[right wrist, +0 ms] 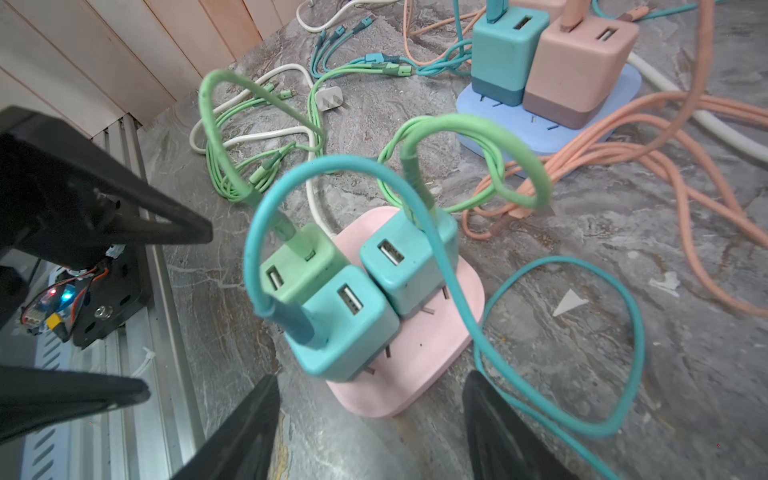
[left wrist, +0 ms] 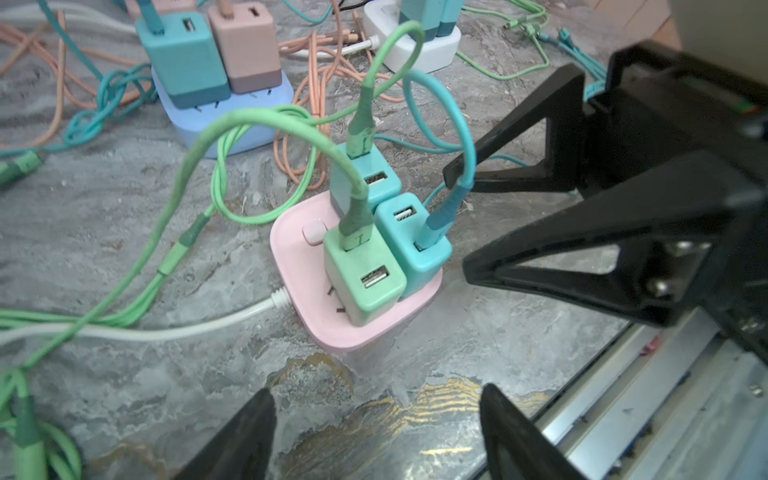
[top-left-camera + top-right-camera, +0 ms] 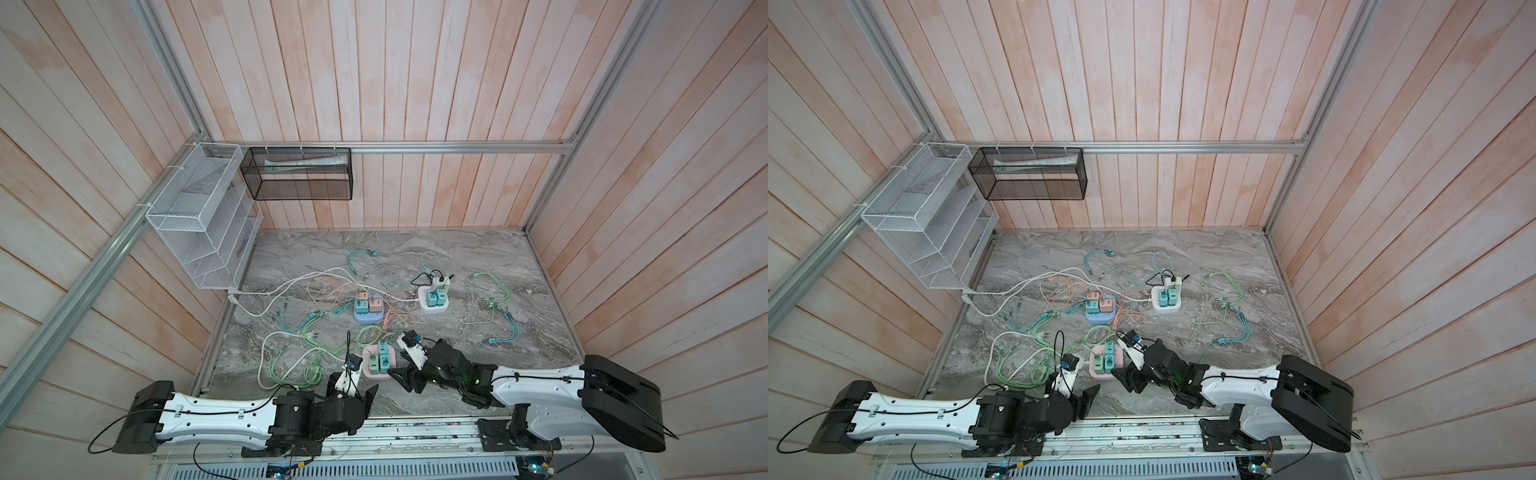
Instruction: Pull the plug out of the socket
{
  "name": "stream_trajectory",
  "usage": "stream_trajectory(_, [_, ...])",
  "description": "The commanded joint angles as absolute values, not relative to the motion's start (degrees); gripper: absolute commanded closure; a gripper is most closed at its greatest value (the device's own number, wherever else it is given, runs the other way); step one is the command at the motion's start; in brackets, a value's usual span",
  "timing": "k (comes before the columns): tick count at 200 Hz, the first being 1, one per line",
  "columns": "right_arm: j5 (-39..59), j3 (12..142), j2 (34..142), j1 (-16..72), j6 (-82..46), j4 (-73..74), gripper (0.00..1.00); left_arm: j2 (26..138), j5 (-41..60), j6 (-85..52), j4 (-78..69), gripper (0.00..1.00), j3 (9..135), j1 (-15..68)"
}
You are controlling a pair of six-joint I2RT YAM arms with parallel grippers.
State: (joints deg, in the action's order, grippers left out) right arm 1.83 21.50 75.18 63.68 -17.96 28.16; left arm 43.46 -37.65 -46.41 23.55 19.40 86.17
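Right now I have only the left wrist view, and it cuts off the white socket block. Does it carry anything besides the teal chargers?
Observer: Yes. In both top views a white adapter with a black cable stands at the far edge of the white socket block.
Operator: And the teal cable's slack by the pink socket?
Observer: In the right wrist view the teal cable lies in one open loop on the table beside the pink socket.

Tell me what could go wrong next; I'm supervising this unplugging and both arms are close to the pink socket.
1. The green plug and teal plug stand pressed together, so jaws may catch both.
2. The pink socket seems unfixed; a pull might lift it whole.
3. The teal cable arches over the plugs and could snag a jaw.
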Motion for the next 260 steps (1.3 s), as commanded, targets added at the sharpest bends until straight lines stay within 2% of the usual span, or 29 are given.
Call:
stream_trajectory(1, [2.6, 23.0, 76.9, 62.6, -17.6, 29.7, 0.32, 41.7, -35.3, -47.7, 23.4, 0.3, 18.7, 82.7])
stream_trajectory(28, [4.1, 22.6, 77.1, 61.4, -17.6, 30.7, 0.33, 40.6, -31.0, -43.1, 16.4, 0.32, 17.0, 79.9])
stream_trajectory(67, [6.0, 20.9, 75.9, 59.4, -18.0, 32.9, 0.33, 48.0, -24.3, -38.6, 11.1, 0.5, 18.9, 73.5])
stream_trajectory(111, [8.4, 19.4, 76.5, 56.9, -17.7, 33.7, 0.32, 56.6, -13.3, -32.5, 0.4, 0.54, 19.0, 64.5])
stream_trajectory(153, [9.2, 18.3, 75.6, 55.0, -17.9, 34.8, 0.32, 63.1, -9.4, -27.3, -4.2, 0.64, 21.4, 62.9])
stream_trajectory(222, [8.9, 14.7, 72.1, 51.6, -19.8, 35.9, 0.32, 72.5, -4.8, -24.9, -11.5, 0.65, 26.1, 62.9])
stream_trajectory(260, [9.0, 12.3, 69.1, 49.1, -20.3, 35.3, 0.31, 74.0, -7.6, -25.7, -8.7, 0.65, 28.4, 62.9])
